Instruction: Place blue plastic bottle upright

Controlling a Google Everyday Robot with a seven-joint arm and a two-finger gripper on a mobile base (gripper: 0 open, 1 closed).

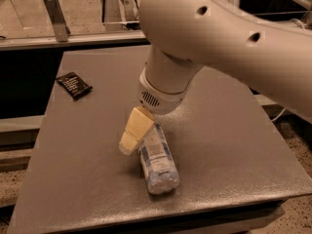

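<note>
The blue plastic bottle [157,161] lies on its side on the grey table [234,145], near the front edge, its base towards me. Its pale blue-and-white label faces up. Its cap end is hidden behind my gripper [133,134]. The cream gripper hangs from the big white arm [204,38] and sits low over the bottle's neck, at its left side, touching or nearly touching it. I cannot see how the gripper stands around the neck.
A flat dark snack packet [74,85] lies at the table's back left. A metal bracket [54,14] stands on the rail behind the table. The arm hides the table's back right. The table's front edge is just below the bottle.
</note>
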